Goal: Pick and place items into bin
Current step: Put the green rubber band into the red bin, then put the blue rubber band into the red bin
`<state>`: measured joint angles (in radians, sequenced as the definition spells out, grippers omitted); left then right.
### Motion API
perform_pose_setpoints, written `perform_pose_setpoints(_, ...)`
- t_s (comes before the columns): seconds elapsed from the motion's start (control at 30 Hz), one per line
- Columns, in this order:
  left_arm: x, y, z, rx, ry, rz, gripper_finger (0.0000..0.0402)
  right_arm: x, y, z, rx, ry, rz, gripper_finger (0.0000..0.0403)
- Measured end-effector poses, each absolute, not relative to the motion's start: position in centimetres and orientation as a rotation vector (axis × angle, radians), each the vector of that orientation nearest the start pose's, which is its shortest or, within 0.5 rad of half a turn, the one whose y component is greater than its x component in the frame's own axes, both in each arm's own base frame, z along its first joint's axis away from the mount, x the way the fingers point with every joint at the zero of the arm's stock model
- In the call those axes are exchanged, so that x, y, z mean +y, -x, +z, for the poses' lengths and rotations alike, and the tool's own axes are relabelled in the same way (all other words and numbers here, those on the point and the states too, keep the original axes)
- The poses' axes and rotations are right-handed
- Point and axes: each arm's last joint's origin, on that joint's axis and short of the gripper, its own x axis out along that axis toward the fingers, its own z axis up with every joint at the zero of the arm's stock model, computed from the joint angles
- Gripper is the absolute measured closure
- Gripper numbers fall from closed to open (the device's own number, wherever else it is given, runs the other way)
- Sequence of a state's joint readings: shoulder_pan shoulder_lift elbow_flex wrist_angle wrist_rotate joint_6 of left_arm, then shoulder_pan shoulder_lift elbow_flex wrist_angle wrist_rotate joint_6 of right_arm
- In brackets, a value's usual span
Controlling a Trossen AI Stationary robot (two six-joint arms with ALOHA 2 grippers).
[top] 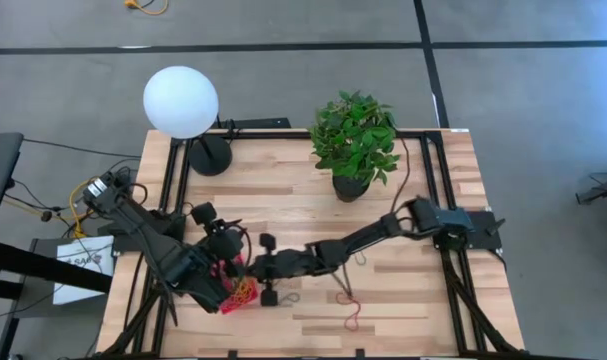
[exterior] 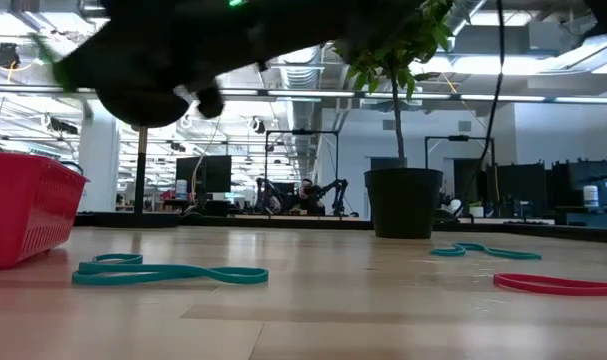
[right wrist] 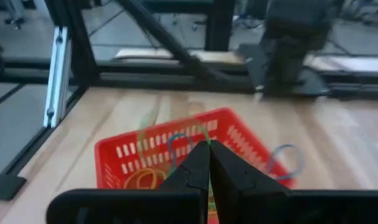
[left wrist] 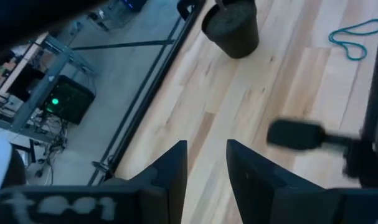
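The red mesh basket (top: 241, 293) sits near the table's near-left part and holds orange, blue and green loops (right wrist: 142, 180); its side shows in the low view (exterior: 23, 210). My right gripper (right wrist: 207, 149) is shut and hovers just above the basket (right wrist: 238, 134), reaching in from the table's right (top: 249, 270). My left gripper (left wrist: 205, 158) is open and holds nothing; it is raised beside the basket's far-left side (top: 223, 247) and points toward the plant pot. Loose loops lie flat on the table: teal ones (exterior: 169, 272) (exterior: 483, 251) and a red one (exterior: 558, 285). My right gripper comes at the basket slanting down from the table's right, with thin blue and green strands (right wrist: 179, 144) showing right by its shut fingertips. Whether it touches them I cannot tell.
A black plant pot (top: 351, 186) with a leafy plant stands at the far middle, and a white globe lamp (top: 181, 102) at the far left. Black frame rails run along the table's left, right and far edges. A red loop (top: 353, 312) lies toward the near edge.
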<state>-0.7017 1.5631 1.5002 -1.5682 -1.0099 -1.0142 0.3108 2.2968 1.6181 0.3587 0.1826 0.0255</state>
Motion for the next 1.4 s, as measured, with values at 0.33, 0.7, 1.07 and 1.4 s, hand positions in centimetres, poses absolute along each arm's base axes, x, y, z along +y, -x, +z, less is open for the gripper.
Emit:
perform_pose_setpoints(0.33,-15.1,-21.5,32.7,0.812,-0.336,0.665,0.0299,16.6,-53.0,14.5,0.466,0.092,0.134,0.0365)
perform_pose_setpoints(0.7,-15.2,-21.6,32.6,0.812,-0.328,0.658,0.0299,17.2,-52.1,17.0,0.541,0.158,0.167,0.0326)
perform_pose_setpoints(1.07,-15.3,-21.5,32.6,0.823,-0.298,0.658,0.0299,18.5,-45.8,20.3,1.020,0.133,0.182,0.0327)
perform_pose_setpoints(1.4,-15.3,-21.5,32.5,0.839,-0.256,0.661,0.0299,18.1,-37.0,23.6,1.402,0.160,-0.061,0.0327)
